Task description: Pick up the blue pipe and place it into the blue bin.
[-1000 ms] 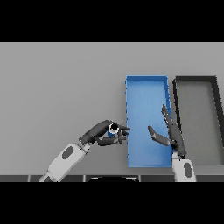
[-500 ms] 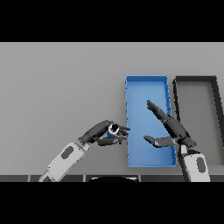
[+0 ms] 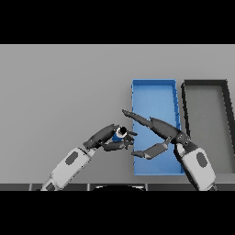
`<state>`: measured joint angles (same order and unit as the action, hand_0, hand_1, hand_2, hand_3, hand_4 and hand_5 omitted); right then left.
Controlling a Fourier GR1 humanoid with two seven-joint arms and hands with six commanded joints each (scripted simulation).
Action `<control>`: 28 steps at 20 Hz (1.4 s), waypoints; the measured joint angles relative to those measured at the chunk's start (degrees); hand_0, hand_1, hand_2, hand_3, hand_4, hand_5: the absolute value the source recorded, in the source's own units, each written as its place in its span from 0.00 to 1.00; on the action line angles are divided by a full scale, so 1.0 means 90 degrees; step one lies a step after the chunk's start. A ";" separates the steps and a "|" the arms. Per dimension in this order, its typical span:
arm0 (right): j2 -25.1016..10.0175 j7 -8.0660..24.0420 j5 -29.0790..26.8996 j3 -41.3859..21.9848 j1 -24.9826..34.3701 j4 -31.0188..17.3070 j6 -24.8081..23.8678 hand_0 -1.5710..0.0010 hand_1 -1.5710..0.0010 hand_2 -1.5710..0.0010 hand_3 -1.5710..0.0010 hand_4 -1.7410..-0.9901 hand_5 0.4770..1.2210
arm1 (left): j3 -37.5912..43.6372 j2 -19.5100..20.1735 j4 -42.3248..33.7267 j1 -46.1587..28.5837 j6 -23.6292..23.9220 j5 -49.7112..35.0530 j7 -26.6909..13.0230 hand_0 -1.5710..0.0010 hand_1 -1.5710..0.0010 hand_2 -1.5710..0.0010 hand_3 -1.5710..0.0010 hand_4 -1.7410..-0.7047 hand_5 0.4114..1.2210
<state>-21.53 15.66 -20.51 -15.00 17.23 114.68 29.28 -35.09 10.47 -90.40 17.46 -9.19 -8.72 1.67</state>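
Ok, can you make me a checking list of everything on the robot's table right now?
Surface: grey table, plain.
Job's things: blue pipe held just left of the blue bin, not yet in it.
Clutter: dark bin to the right of the blue one.
Hands: left hand curled round the pipe; right hand open over the blue bin, fingers pointing toward the pipe.
Cables: nothing seen.
Surroundings: dark tiled floor and a black rounded object past the table's near edge.
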 measured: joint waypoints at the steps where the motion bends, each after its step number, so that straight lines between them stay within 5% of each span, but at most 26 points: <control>1: 0.0030 0.0013 -0.0025 -0.0081 0.0055 -0.0044 0.0096 1.00 1.00 1.00 1.00 0.61 0.07 | 0.0006 -0.0005 0.0097 -0.0004 -0.0036 0.0008 0.0069 0.00 0.00 0.00 0.08 0.01 1.00; 9: 0.0748 0.0540 0.0171 -0.0685 0.0979 -0.0738 0.0194 1.00 1.00 1.00 1.00 0.69 0.05 | 0.0130 0.0045 0.0111 0.0107 -0.0317 -0.0289 0.0211 0.00 0.00 0.00 0.04 0.01 1.00; 14: 0.1047 0.0628 0.0143 -0.0766 0.1460 -0.1271 0.0362 0.97 0.95 0.93 0.97 0.63 0.06 | 0.0076 0.0033 -0.0007 0.0068 -0.0398 -0.0394 0.0041 0.00 0.00 0.00 0.11 0.02 1.00; 15: 0.1102 0.0602 0.0197 -0.0784 0.1520 -0.1432 0.0432 0.91 0.89 0.88 0.93 0.58 0.06 | 0.0031 0.0030 0.0021 0.0051 -0.0452 -0.0359 0.0082 0.05 0.11 0.13 0.27 0.11 1.00; 16: 0.1166 0.0636 0.0204 -0.0826 0.1638 -0.1501 0.0477 0.82 0.80 0.79 0.85 0.52 0.07 | 0.0031 0.0048 0.0055 0.0115 -0.0405 -0.0153 0.0320 0.21 0.29 0.30 0.41 0.12 1.00; 18: 0.1233 0.0651 0.0185 -0.0851 0.1786 -0.1633 0.0587 0.56 0.54 0.55 0.64 0.38 0.10 | -0.0096 0.0235 0.0103 0.0288 -0.0218 0.0419 -0.0155 0.44 0.47 0.49 0.58 0.13 1.00; 20: 0.1210 0.0616 -0.0048 -0.0871 0.1831 -0.1659 0.0680 0.36 0.35 0.35 0.47 0.27 0.17 | -0.0066 0.0205 0.0058 0.0204 -0.0116 0.0463 0.0006 0.34 0.36 0.37 0.60 0.08 0.96; 23: 0.1361 0.0970 -0.0390 -0.0986 0.1757 -0.1603 0.0463 0.18 0.18 0.18 0.24 0.35 0.45 | 0.0067 0.0084 -0.0076 -0.0024 -0.0216 -0.0003 0.0360 0.18 0.18 0.19 0.66 0.04 0.98; 25: 0.1470 0.0801 -0.0289 -0.0963 0.1759 -0.1585 0.0346 0.12 0.11 0.11 0.15 0.38 0.65 | 0.0034 -0.0088 -0.0093 -0.0067 -0.0198 -0.0150 0.0320 0.11 0.12 0.12 0.65 0.03 0.99; 28: 0.1409 0.0249 0.0193 -0.0954 0.1669 -0.1592 0.0481 0.06 0.06 0.06 0.08 0.37 0.82 | 0.0059 0.0037 -0.0098 -0.0010 -0.0148 -0.0095 0.0207 0.06 0.07 0.06 0.65 0.01 0.99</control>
<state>-8.85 17.90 -18.77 -23.59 32.25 100.35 33.61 -34.56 10.81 -91.28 17.37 -10.53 -9.57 3.53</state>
